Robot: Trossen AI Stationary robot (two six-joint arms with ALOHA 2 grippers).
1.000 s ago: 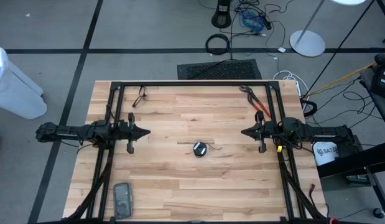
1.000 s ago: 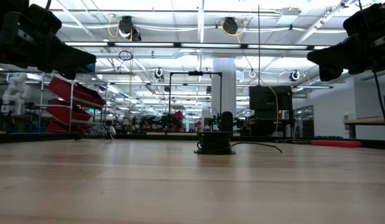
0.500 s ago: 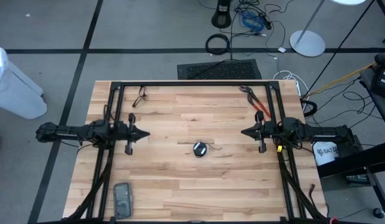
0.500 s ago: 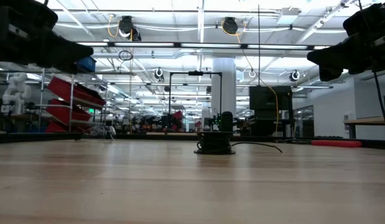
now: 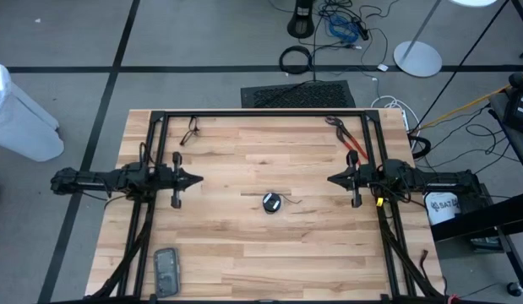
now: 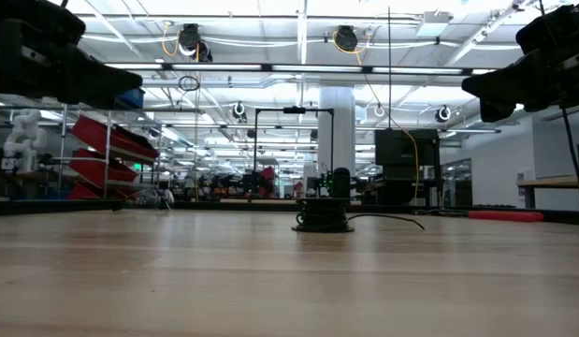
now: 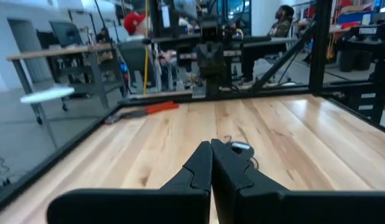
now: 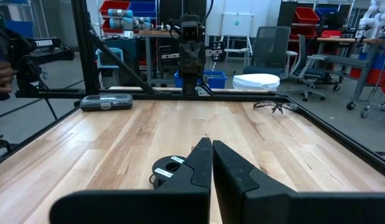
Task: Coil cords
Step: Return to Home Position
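One cord [image 5: 271, 202], two pincers [image 5: 198, 179] [image 5: 331, 179], one pliers [image 5: 355, 146], one eyeglasses [image 5: 190, 132], one case [image 5: 166, 270]

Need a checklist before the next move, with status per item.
1. Cord wound on spool, middle of the table: ok.
2. No slack off the spool: not ok, a loose tail trails onto the table.
3. Left gripper empty: ok, shut on nothing, at the table's left side, apart from the spool.
4. Right gripper empty: ok, shut on nothing, at the table's right side, apart from the spool.
5. Both grippers raised off the table top: ok, per the low view.
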